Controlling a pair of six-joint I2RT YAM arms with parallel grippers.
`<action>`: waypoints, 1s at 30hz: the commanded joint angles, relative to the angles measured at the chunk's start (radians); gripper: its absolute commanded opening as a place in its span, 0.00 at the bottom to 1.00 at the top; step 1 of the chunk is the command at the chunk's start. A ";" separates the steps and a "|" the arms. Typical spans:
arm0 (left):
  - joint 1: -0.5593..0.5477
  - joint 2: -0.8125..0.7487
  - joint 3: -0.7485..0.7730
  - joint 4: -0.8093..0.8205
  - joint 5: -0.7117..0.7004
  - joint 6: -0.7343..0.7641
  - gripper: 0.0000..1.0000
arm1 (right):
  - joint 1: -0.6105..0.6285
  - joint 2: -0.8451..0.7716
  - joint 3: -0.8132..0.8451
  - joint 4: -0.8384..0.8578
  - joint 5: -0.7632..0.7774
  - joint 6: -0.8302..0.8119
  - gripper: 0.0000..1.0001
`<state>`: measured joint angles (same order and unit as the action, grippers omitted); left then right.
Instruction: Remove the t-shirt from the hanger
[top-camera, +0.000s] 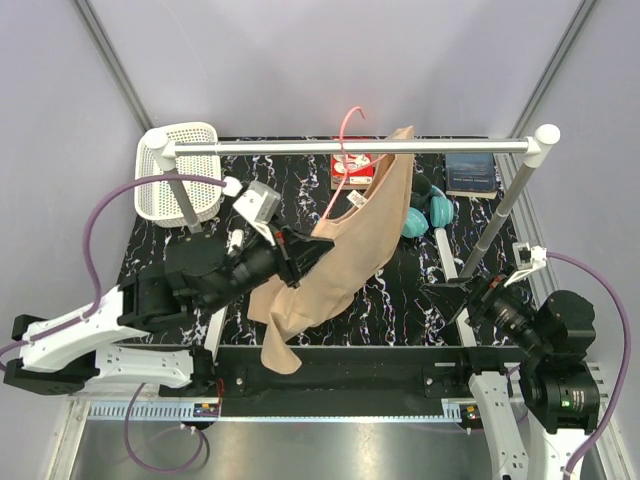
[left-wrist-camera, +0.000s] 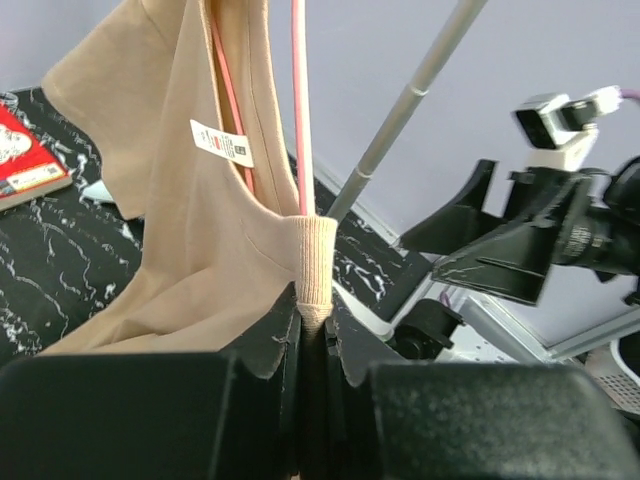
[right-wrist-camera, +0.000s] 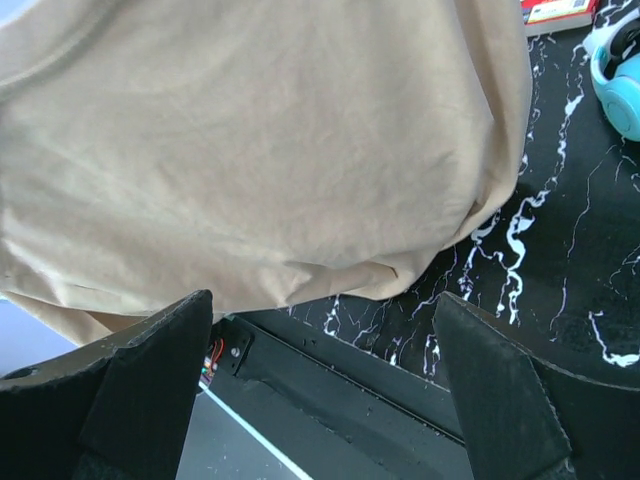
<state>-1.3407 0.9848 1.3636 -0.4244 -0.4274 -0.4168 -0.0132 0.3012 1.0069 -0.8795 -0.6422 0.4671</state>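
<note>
The tan t-shirt (top-camera: 335, 265) hangs slanted from the pink wire hanger (top-camera: 347, 135), whose hook is off the white rail (top-camera: 350, 147). Its lower hem droops to the table's front edge. My left gripper (top-camera: 303, 250) is shut on the shirt's ribbed collar (left-wrist-camera: 316, 262). In the left wrist view that collar fold sits pinched between the black fingers (left-wrist-camera: 268, 345), and the hanger's pink wire (left-wrist-camera: 298, 100) rises straight up from it beside a white label (left-wrist-camera: 222, 143). My right gripper (top-camera: 450, 300) stands open at the right, clear of the cloth. In its wrist view the shirt (right-wrist-camera: 250, 150) fills the space above the spread fingers (right-wrist-camera: 150, 380).
A white basket (top-camera: 180, 170) stands at the back left. A red book (top-camera: 355, 165), teal headphones (top-camera: 425, 212) and a grey-blue book (top-camera: 470, 172) lie under the rail. The rail's slanted right post (top-camera: 500, 215) runs down toward my right arm. The table top is black marble pattern (top-camera: 400, 290).
</note>
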 joint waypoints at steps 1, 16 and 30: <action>0.000 -0.109 -0.017 0.159 0.067 0.068 0.00 | 0.005 0.018 -0.017 0.045 -0.045 -0.013 1.00; 0.000 -0.356 -0.336 0.197 0.228 0.165 0.00 | 0.009 0.076 -0.179 0.203 -0.287 0.065 1.00; 0.000 -0.342 -0.436 0.132 0.116 0.047 0.00 | 0.470 0.360 -0.145 0.053 -0.029 -0.076 1.00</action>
<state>-1.3407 0.6376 0.9310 -0.3500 -0.2459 -0.3141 0.3248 0.5949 0.8238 -0.8207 -0.8158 0.4076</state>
